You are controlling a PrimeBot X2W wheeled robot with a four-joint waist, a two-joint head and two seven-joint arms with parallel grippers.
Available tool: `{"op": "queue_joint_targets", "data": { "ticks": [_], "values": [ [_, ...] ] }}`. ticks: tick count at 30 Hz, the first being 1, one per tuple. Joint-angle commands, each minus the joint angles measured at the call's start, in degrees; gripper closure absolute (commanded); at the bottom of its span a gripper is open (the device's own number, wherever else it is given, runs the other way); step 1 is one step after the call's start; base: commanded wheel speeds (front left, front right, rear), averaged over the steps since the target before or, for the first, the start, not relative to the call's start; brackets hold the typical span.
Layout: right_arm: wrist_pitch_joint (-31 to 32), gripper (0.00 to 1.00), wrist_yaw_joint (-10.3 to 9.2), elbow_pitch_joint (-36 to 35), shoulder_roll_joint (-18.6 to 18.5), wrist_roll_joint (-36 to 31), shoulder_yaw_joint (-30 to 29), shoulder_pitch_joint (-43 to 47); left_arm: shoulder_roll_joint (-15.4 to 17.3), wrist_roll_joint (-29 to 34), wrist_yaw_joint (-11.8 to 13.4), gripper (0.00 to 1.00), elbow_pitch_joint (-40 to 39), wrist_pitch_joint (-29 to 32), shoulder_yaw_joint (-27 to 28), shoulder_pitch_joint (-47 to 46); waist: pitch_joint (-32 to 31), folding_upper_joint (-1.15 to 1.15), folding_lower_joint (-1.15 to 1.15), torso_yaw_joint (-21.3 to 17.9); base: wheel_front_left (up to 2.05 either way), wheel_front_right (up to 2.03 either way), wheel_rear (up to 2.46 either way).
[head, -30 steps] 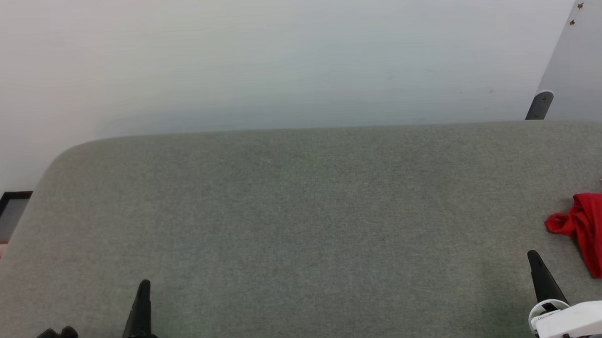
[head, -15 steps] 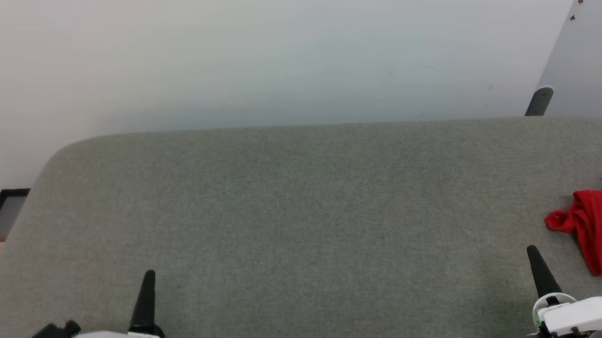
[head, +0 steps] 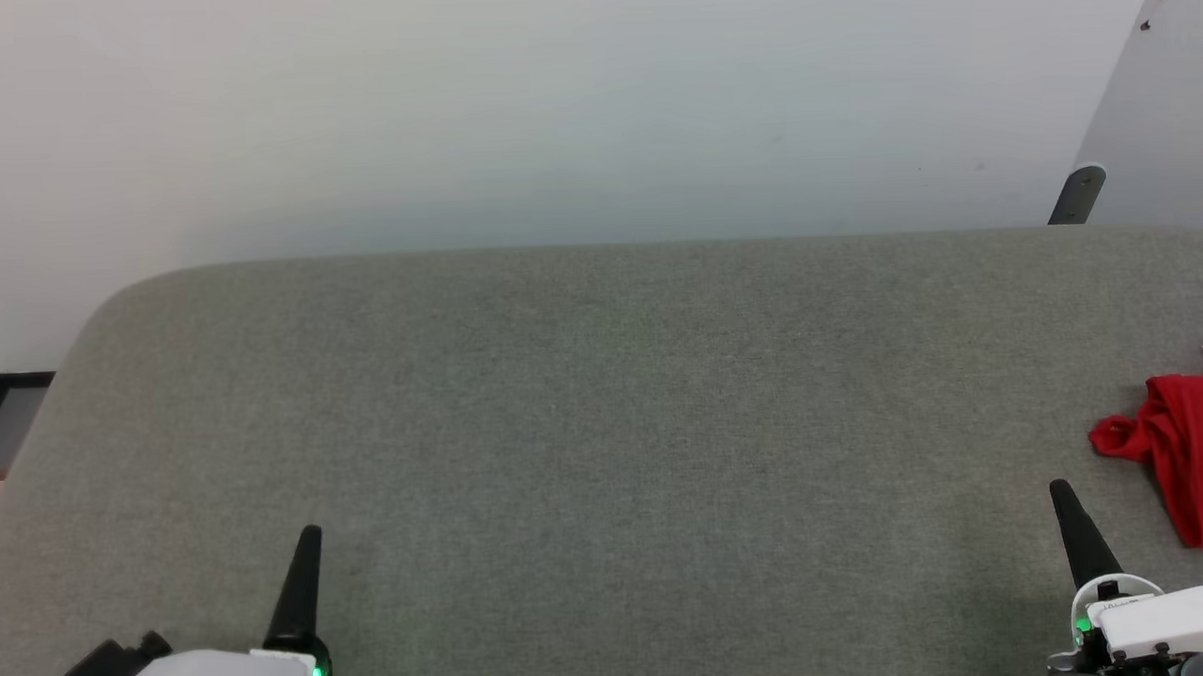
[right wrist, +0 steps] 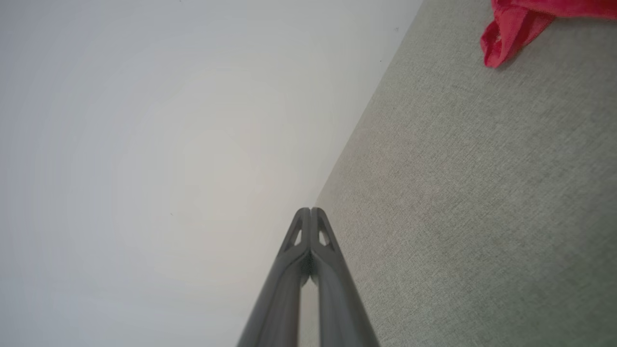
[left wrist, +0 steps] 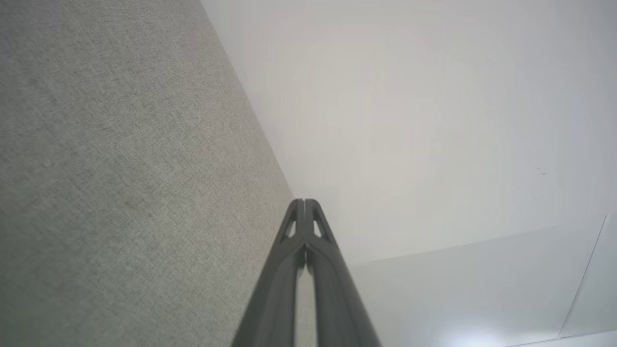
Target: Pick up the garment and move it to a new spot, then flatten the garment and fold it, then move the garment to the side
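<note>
Two hands, the left hand (head: 309, 533) and the right hand (head: 1059, 487), point across a grey fabric-covered worktop (head: 615, 428), each with its dark fingers pressed together and holding nothing. Near the right hand, on its outer side and apart from its fingertips, the garment (head: 1191, 457) lies crumpled in a red heap. A pale wall (head: 554, 110) stands beyond.

Plain indoor test room, likely a lab: wide grey fabric-covered bench (head: 604, 408) with rounded corner against bare white wall (head: 514, 111); screwed white panel (head: 1169, 118) beyond its far right edge.
</note>
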Motion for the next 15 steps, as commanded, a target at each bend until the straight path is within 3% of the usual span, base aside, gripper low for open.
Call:
{"op": "queue_joint_targets", "data": {
  "ticks": [1, 15],
  "values": [
    [0.3, 1.0, -0.02, -0.6, 0.1, 1.1, -0.4, -1.3, 0.0, -1.1, -0.2, 1.0, -0.3, 0.4, 0.3, -1.3, 0.1, 0.0, 0.0, 0.0, 0.0, 0.0, 0.0],
    [2.0, 1.0, -0.03, -1.0, 1.0, 7.7, -1.1, -1.6, -1.0, -6.7, -0.2, 1.0, 0.0, 2.0, 0.6, -2.4, 0.7, 0.0, 0.0, -0.2, 0.0, 0.0, 0.0]
  ]
}}
